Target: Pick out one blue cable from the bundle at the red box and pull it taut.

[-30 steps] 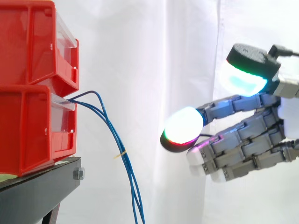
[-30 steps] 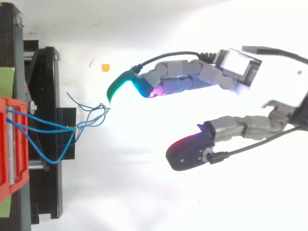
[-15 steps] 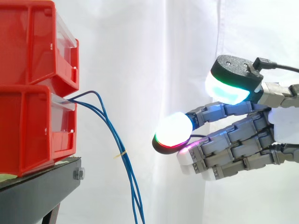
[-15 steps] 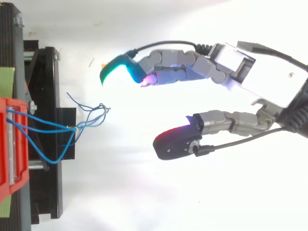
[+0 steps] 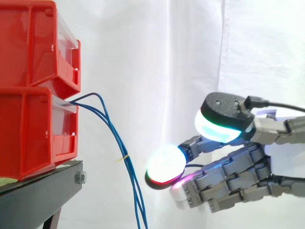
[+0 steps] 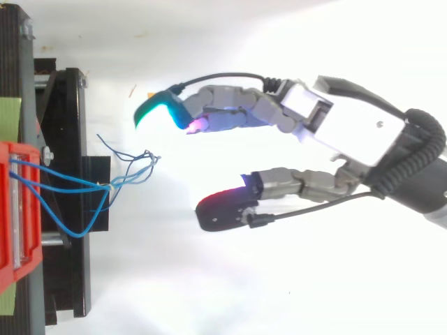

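The white curtain (image 5: 157, 57) backs everything. In front of it stands the black stand (image 5: 38, 191) with two red bins stacked on it, and the lower red bin (image 5: 28, 129) is the one I care about. My hand (image 6: 335, 125) hangs off to the side of the bins, spread open and holding nothing. The fingers reach towards the stand and the thumb is set well apart from them.

The blue cables (image 5: 112, 138) come out of the lower bin's front, arch over and drop down beside the stand. From above, the strands loop out over the stand and gather at a small yellow tie (image 5: 125, 156). Beyond the tie, their loose ends (image 6: 143, 164) fan out towards me. My nearest glowing pad (image 5: 165, 164) is near the hanging strands but not touching them.

I judge this to be the approach, with nothing grasped yet. To do it well, I should bring the gap between thumb and fingers around a single strand where the strands lie apart. Close to the tie I would probably catch several. Then I should pinch firmly and draw straight away from the bin, slowly, so the bin is not dragged.
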